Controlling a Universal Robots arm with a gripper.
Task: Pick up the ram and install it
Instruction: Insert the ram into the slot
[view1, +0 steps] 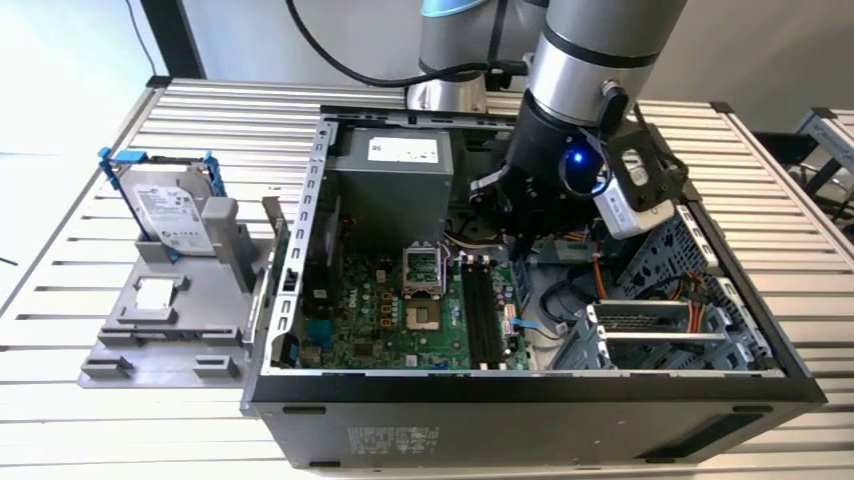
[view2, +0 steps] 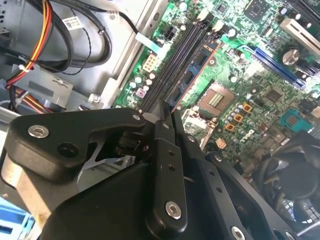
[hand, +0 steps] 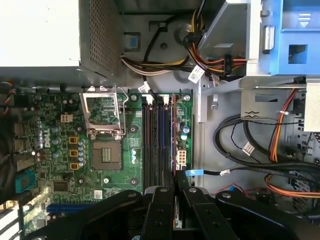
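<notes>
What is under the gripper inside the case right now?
The gripper holds the ram on edge over the long memory slots, beside the open processor socket. The stick and fingers are still clear above the slots, so its lower edge is not seated yet.

My view of the arm (view1: 601, 45): silver-grey tube sections, black joint bands, pale blue end cap. Black cable (view1: 340, 63) runs behind it. Blue light (view1: 577, 158) on the wrist, with a white camera box (view1: 623, 208) bolted alongside. Gripper (hand: 174, 182) is matte black, with silver screws (view2: 173, 210) in the links and fingers (hand: 162, 210).
</notes>
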